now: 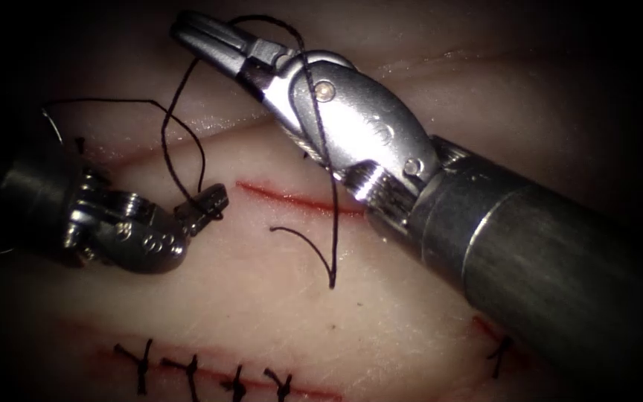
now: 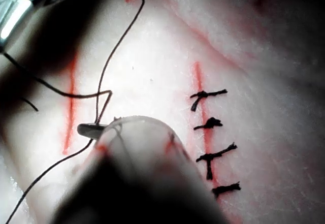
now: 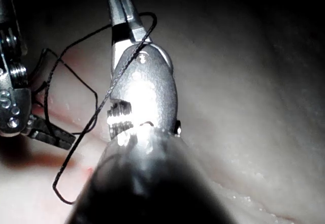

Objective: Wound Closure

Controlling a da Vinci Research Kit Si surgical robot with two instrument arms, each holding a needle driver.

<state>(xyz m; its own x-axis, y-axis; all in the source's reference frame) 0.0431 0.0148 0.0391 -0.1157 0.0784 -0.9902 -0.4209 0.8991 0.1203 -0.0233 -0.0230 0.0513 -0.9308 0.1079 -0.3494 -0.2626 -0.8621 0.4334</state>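
1. Two tools: the left tool (image 1: 213,205) has its jaws closed on the thread (image 1: 176,119) just left of the cut (image 1: 299,199).
2. The right tool (image 1: 210,33) looks closed, thread looped over it.
3. Thread seems limp and light; grip near an end.

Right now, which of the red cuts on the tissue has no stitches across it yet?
The short red cut in the middle, between the two pincers. The long cut nearer the camera already carries a row of dark knotted stitches; the middle one is bare, with only loose thread beside it.

I note a second red line (image 1: 210,370) low in the endoscope view, crossed by four knotted stitches (image 1: 190,370); a lone stitch (image 1: 498,348) lies to the right.
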